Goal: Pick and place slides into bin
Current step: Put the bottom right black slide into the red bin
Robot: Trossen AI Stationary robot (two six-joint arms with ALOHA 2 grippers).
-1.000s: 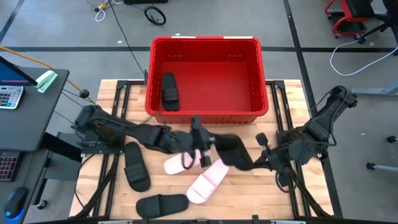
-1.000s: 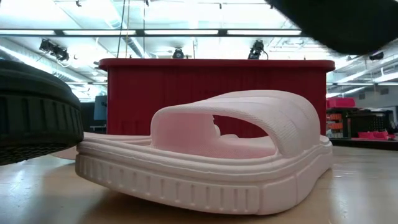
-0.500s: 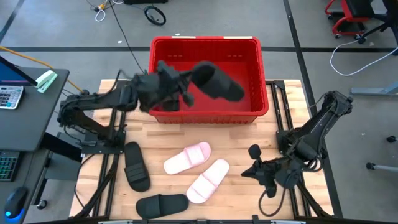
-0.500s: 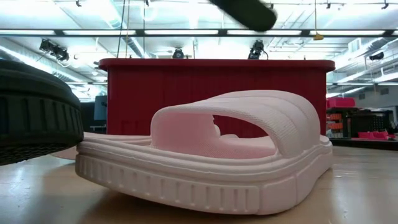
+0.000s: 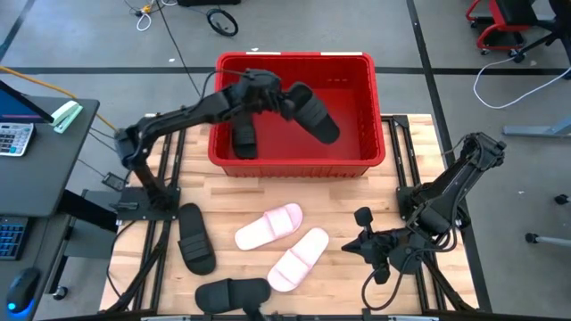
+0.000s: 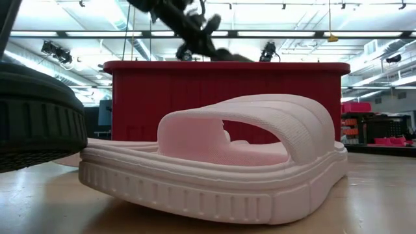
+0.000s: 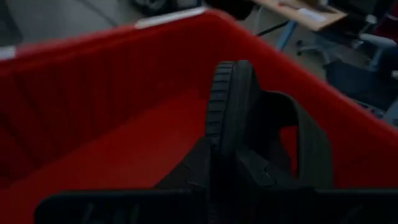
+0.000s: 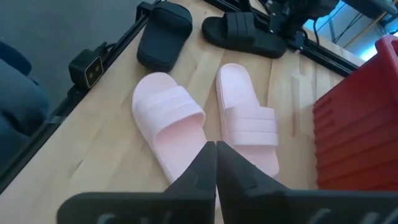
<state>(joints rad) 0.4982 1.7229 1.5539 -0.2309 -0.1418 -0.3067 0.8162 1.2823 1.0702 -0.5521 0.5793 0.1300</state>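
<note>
- left gripper point(image 5: 284, 100) clamps a black slide point(image 5: 312, 113) on edge, over the bin point(image 5: 375, 107) interior, beside the black slide on its floor point(image 5: 244, 131)
- advice: lower before release, drop onto bare floor
- pink slides point(image 5: 270, 226) and two black slides point(image 5: 195, 237) wait on the table point(image 5: 348, 205)
- right gripper point(image 5: 368, 251) pinched closed, empty, parked near the table's right front

The bin point(image 5: 294, 156) is red with fine ribs; between the left jaws a matte black slide point(image 5: 314, 113); two slides point(image 5: 269, 226) pale pink.

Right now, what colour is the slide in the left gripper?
Black slide, held by the left gripper above the bin; clearest from the high view.
</note>
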